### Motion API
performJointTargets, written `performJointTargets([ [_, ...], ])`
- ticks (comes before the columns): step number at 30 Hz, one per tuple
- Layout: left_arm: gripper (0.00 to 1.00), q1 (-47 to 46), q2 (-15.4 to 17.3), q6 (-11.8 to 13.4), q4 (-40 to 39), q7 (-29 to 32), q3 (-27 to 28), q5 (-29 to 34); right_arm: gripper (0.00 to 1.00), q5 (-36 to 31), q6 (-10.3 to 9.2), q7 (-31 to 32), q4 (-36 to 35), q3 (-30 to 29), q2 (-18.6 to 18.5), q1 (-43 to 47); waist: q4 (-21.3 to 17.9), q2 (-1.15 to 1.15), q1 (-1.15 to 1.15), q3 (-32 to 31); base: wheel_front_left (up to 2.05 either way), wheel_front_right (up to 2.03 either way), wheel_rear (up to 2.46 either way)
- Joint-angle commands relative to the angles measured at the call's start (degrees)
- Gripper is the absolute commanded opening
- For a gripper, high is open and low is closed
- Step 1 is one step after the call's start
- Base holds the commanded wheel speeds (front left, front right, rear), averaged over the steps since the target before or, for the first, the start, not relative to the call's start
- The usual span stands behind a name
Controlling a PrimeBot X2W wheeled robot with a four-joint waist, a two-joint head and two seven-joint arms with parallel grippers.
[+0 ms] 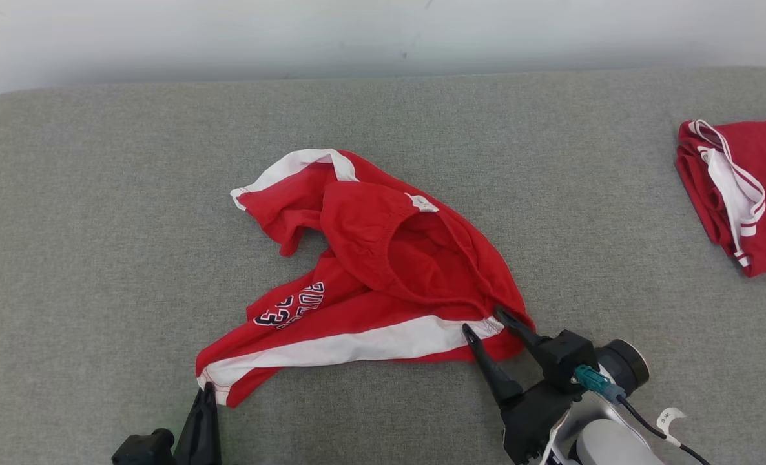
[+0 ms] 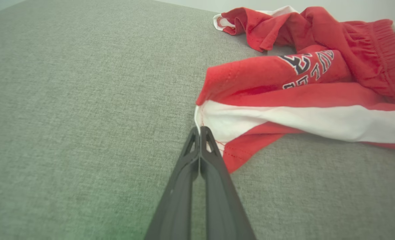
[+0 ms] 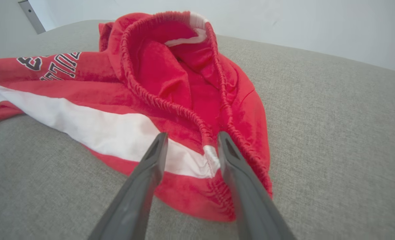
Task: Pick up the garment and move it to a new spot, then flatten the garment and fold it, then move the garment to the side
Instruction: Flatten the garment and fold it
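The garment (image 1: 389, 258) is a pair of red shorts with a white side stripe and dark lettering, lying crumpled in the middle of the grey padded surface (image 1: 99, 194). My left gripper (image 1: 208, 386) is shut, its tips pinching the white hem corner of the near leg (image 2: 214, 123); in the left wrist view the left gripper (image 2: 200, 128) has its fingers pressed together. My right gripper (image 1: 482, 320) stands open at the garment's near right end. In the right wrist view the right gripper (image 3: 192, 134) straddles the end of the white stripe where it meets the elastic waistband (image 3: 210, 155).
A second red and white garment (image 1: 745, 194) lies folded at the far right edge of the surface. A pale wall (image 1: 383, 32) runs behind the surface. Bare grey fabric stretches to the left and behind the shorts.
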Motion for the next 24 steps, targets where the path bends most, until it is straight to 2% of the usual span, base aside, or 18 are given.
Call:
performJointTargets([
  [1, 0.0, 0.2, 0.04, -0.04, 0.12, -0.18, -0.09, -0.08, 0.7, 0.48, -0.15, 0.52, -0.22, 0.02, -0.31, 0.36, 0.04, -0.01, 0.0, -0.02, 0.0, 0.0, 0.0],
  [2, 0.0, 0.2, 0.04, -0.03, 0.21, -0.18, -0.2, -0.19, 0.49, 1.03, -0.15, 1.04, -0.36, -0.31, -0.13, 0.41, 0.07, -0.01, 0.0, -0.02, 0.0, 0.0, 0.0],
  [4, 0.0, 0.1, 0.05, -0.13, 0.39, -0.18, -0.36, -0.27, 0.44, 0.87, -0.15, 1.81, -0.58, -0.96, -0.3, 0.09, 0.21, -0.01, 0.0, 0.01, 0.0, 0.0, 0.0],
  [8, 0.0, 0.14, 0.05, -0.19, 0.54, -0.18, -0.75, -0.52, 0.43, 0.02, -0.15, 4.24, -0.2, -2.54, -0.47, 0.17, 0.62, -0.01, 0.0, -0.12, 0.0, 0.0, 0.0],
  [13, 0.0, 0.5, 0.05, -0.26, 0.74, -0.18, -0.58, -0.76, 0.49, -0.93, -0.15, 5.65, -1.17, -2.34, -0.91, 0.71, 0.71, -0.01, 0.0, -0.33, 0.0, 0.0, 0.0],
  [16, 0.0, 0.49, 0.05, -0.23, 0.78, -0.18, -0.55, -0.83, 0.43, -1.33, -0.15, 7.06, -1.28, -1.93, -1.39, 0.77, 0.75, -0.01, 0.0, -0.48, 0.0, 0.0, 0.0],
  [20, 0.0, 0.54, 0.05, -0.36, 0.8, -0.18, -0.74, -1.02, 0.32, -1.7, -0.15, 9.09, -1.13, -2.38, -1.72, 1.23, 0.84, -0.01, 0.0, -0.69, 0.0, 0.0, 0.0],
  [21, 0.0, 0.56, 0.05, -0.26, 0.81, -0.18, -0.79, -1.03, 0.27, -1.68, -0.15, 9.71, -0.96, -2.42, -1.79, 1.44, 0.87, -0.01, 0.0, -0.74, 0.0, 0.0, 0.0],
  [24, 0.0, 0.6, 0.04, -0.31, 0.87, -0.18, -0.84, -1.02, 0.23, -1.98, -0.15, 10.58, -0.98, -2.15, -1.91, 1.59, 0.9, -0.01, 0.0, -0.82, 0.0, 0.0, 0.0],
])
